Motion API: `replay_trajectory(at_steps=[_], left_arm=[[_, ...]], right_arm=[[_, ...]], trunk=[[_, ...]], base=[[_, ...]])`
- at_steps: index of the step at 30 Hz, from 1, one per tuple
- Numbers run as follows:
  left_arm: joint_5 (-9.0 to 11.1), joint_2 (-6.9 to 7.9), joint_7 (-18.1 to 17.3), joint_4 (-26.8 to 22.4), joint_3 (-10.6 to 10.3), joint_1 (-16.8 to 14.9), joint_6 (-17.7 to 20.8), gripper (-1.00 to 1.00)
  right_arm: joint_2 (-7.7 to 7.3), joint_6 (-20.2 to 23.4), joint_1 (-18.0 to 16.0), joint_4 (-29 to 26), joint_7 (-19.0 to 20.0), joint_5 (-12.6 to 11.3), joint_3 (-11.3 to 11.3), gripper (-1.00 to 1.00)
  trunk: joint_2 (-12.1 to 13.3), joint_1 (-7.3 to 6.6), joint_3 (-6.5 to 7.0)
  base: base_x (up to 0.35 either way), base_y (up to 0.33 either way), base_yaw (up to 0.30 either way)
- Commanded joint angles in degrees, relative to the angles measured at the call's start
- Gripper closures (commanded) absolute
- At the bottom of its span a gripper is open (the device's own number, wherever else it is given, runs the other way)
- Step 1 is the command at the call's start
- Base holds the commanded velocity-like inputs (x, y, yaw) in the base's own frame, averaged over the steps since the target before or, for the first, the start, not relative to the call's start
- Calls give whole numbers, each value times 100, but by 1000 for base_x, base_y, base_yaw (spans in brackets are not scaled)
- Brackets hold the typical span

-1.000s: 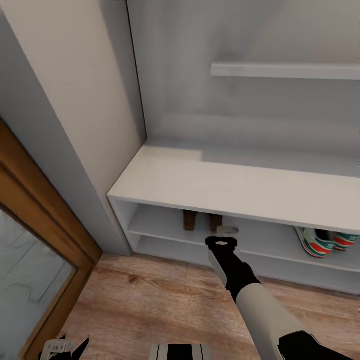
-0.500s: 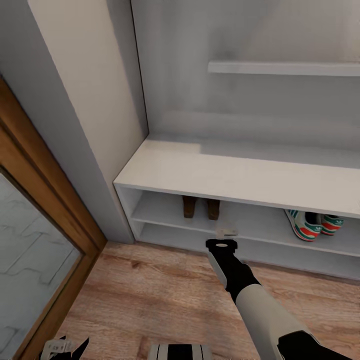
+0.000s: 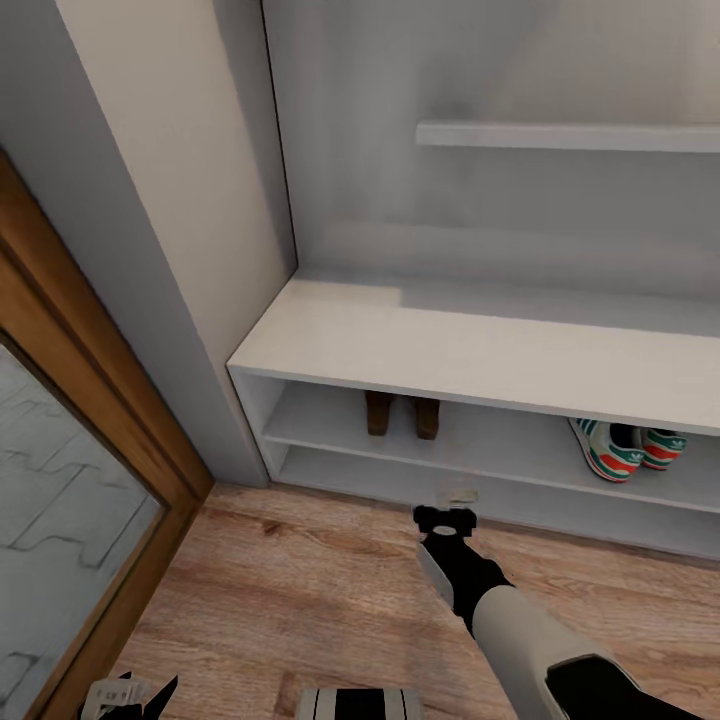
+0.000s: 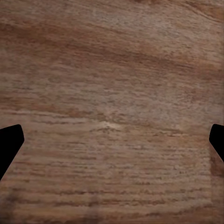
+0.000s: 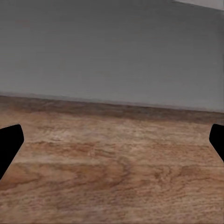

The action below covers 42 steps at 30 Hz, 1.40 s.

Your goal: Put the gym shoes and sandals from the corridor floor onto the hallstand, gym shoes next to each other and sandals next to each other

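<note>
The two sandals (image 3: 400, 414), brown, stand side by side on the upper shelf level of the white hallstand (image 3: 470, 352), near its left end. On the same shelf further right, the two gym shoes (image 3: 628, 450), white with green stripes, sit next to each other. My right gripper (image 3: 458, 497) hovers low over the corridor floor (image 3: 300, 590) just in front of the rack, below the sandals. In the right wrist view its fingers (image 5: 9, 140) stand wide apart, nothing between them. My left gripper (image 3: 128, 692) hangs at the head view's lower edge, open over bare planks (image 4: 112, 93).
A wood-framed glass door (image 3: 70, 480) stands at the left, beside a grey wall corner (image 3: 190, 330). A floating white shelf (image 3: 570, 138) hangs above the rack. The rack's grey base panel (image 5: 112, 56) faces the right wrist camera.
The view shifted a little early on. Since half a second ago my right gripper has drawn back from the shelf front and dropped slightly toward the floor; the shoes have not moved.
</note>
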Motion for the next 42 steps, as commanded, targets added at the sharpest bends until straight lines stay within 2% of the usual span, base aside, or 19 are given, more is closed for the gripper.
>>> replay_trajectory(at_steps=[1, 6, 8, 9, 17, 19, 23, 24, 25, 26, 27, 32, 42], left_arm=[[41, 0, -55, 6, 21, -2, 15, -100], [41, -1, -55, 6, 21, -2, 17, -100], [41, -1, -55, 6, 21, -2, 17, -100], [41, -1, -55, 6, 21, -2, 17, -100], [41, -1, -55, 6, 21, -2, 13, -100], [41, -1, -55, 6, 21, -2, 14, -100], [41, -1, -55, 6, 21, -2, 11, -100], [41, -1, -55, 6, 21, -2, 11, -100], [41, -1, -55, 6, 21, -2, 11, -100], [41, 4, -55, 6, 21, -2, 11, -100], [40, 3, -55, 6, 21, -2, 11, -100], [41, 0, -55, 6, 21, -2, 10, -100], [41, 0, -55, 6, 21, -2, 10, -100]], right_arm=[[0, -170, -3, 172, -45, -36, 41, -100], [0, -770, -3, 701, -45, -18, 42, -100], [0, -1105, -3, 968, -45, -10, 45, -100], [0, -1441, -3, 1219, -45, -2, 47, -100], [0, -2281, 79, 1832, -43, 49, 58, -100], [0, -2330, 145, 1856, -40, 60, 62, -100], [-139, -2393, 307, 1888, 102, 192, 63, -100], [-296, -2401, 338, 1891, 385, 237, 62, -100], [-364, -2402, 349, 1892, 518, 253, 61, -100], [-584, -2405, 375, 1894, 991, 283, 60, -100], [-670, -2405, 381, 1895, 1166, 289, 60, -100], [-860, -2406, 405, 1895, 1463, 290, 59, -100], [-899, -2399, 446, 1896, 1537, 290, 59, -100]], trunk=[[-2, -1, -4], [-2, -1, -4], [-2, -1, -4], [-2, -1, -4], [-2, -1, -4], [-2, -1, -4], [-2, -1, -4], [-2, -1, -4], [-2, -1, -4], [-2, -1, -4], [-2, -1, -4], [-2, -1, -4], [-2, -1, -4]], base=[[0, 0, 0], [0, 0, 0], [0, 0, 0], [0, 0, 0], [0, 0, 0], [0, 0, 0], [0, 0, 0], [0, 0, 0], [0, 0, 0], [0, 0, 0], [0, 0, 0], [0, 0, 0], [0, 0, 0]])
